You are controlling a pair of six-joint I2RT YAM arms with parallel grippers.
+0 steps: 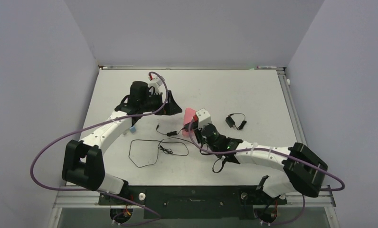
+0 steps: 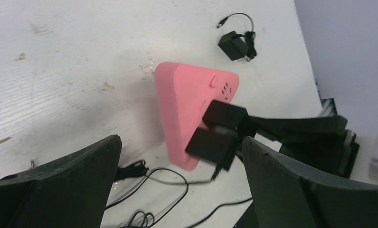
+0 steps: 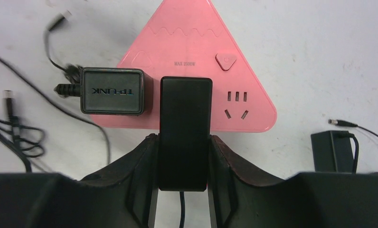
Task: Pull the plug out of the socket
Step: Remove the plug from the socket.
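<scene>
Reaching low across the tabletop [image 1: 253,90] from the right, your right arm has its right fingers [image 3: 225,166] pinched on the black plug [image 3: 185,109], which sits on the pink socket [image 3: 192,42] at its near edge. Your left arm is bent forward with its wrist turned toward the socket, left fingers [image 2: 73,175] spread wide and holding nothing. Alongside: TP-LINK adapter [image 3: 112,91] just beside the plug; loose adapter [image 3: 330,151] and cables [image 1: 144,152] nearby.

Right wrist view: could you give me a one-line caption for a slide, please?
Right tool shut on a black plug in the pink socket, next to a second plug.
</scene>
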